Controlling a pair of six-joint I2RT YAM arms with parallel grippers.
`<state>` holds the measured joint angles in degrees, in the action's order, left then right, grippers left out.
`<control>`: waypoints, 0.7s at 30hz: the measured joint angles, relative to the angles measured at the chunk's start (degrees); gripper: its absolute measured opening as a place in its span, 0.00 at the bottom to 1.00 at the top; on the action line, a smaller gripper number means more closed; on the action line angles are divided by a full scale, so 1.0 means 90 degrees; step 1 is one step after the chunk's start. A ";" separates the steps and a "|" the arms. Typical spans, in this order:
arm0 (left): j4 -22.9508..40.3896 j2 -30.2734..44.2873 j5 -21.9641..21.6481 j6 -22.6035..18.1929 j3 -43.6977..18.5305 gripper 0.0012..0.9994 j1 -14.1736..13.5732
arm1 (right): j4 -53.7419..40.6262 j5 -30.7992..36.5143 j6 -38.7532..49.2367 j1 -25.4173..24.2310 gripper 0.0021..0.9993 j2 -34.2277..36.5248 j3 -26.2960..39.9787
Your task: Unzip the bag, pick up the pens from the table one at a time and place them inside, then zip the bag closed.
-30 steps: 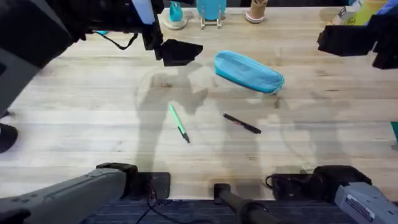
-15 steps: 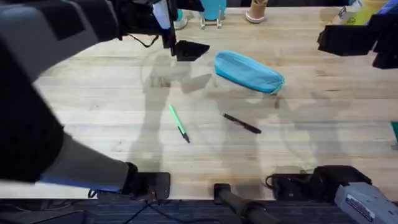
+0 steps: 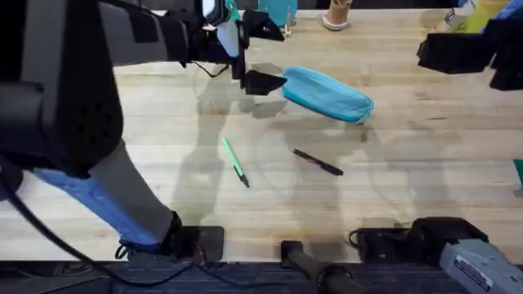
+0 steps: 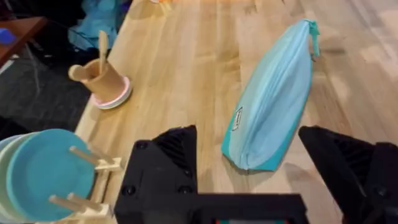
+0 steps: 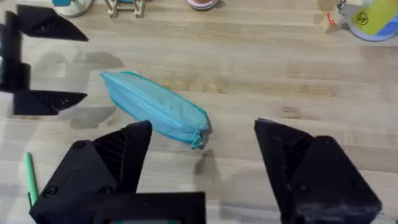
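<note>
The teal-blue bag (image 3: 327, 94) lies zipped on the table (image 3: 122, 163), its zipper pull (image 5: 198, 140) at its right end. My left gripper (image 3: 274, 55) hovers open just left of the bag's left end, its black fingers (image 4: 168, 155) spread wider than the bag (image 4: 273, 106). Nearer the front lie the two pens, the green pen (image 3: 235, 162) and the black pen (image 3: 319, 162) with a reddish section. Off to the far right my right gripper (image 3: 466, 49) stays raised and open, looking down at the bag (image 5: 155, 106) and the green pen (image 5: 29, 177).
Along the table's far edge stand blue plates in a wooden rack (image 4: 37, 174), a cup with a wooden stick on a pink saucer (image 4: 102, 78) and a yellow-and-blue object (image 5: 373, 18). Bare wood lies between the pens and the arm bases.
My left gripper has moved right and slightly nearer the front, closing in on the bag's left end. The right arm, bag and pens have not moved.
</note>
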<state>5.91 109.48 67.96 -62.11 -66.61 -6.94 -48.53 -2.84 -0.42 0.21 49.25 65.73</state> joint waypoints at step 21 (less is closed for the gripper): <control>-0.0667 0.0652 -0.0030 0.0449 -0.0017 1.00 -0.0646 | 0.0000 -0.0001 -0.0001 0.0000 1.00 0.0000 0.0000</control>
<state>-0.10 115.35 67.70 -58.06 -66.76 -12.76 -48.53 -2.85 -0.43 0.21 49.25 65.73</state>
